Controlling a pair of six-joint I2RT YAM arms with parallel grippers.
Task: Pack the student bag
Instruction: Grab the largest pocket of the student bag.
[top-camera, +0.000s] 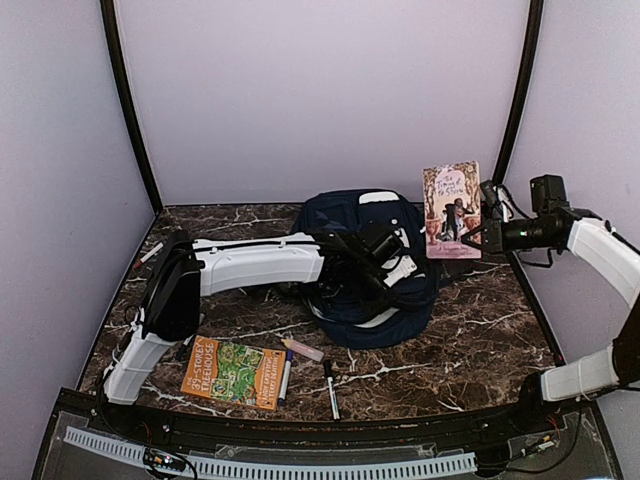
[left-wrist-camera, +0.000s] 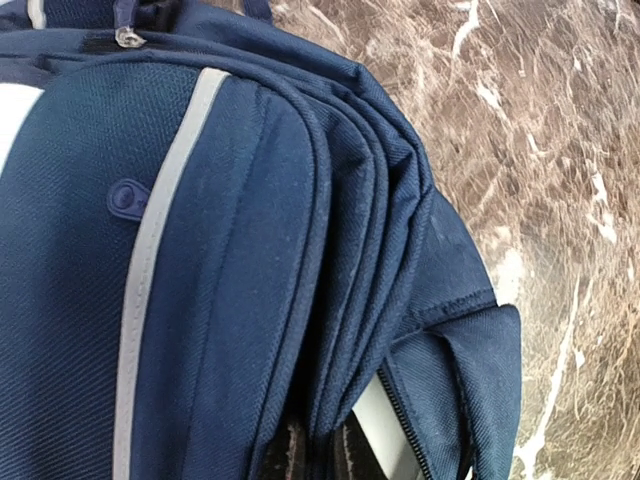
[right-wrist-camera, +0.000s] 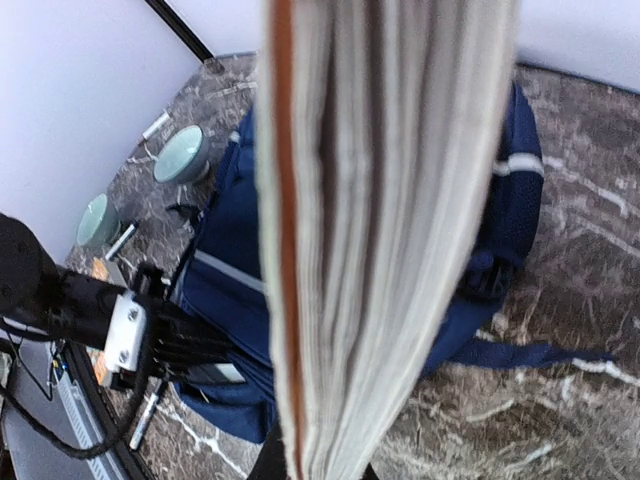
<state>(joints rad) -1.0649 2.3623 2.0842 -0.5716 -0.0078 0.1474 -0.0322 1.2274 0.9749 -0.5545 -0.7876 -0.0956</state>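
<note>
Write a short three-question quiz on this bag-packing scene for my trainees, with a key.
1. True or false: the orange book lies inside the student bag.
2. What does the right pincer hold? A) a pen B) the pink book C) nothing
3. Fill in: the arm reaching over the bag is the ____ arm.
Key: 1 false; 2 B; 3 left, the left arm.

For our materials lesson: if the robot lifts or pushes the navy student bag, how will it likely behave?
The student bag is probably floppy: the left wrist view shows soft fabric bunched in folds. It lies slumped and broad on the table, so it seems unlikely to tip or roll. Pushed, it may crumple rather than slide.
</note>
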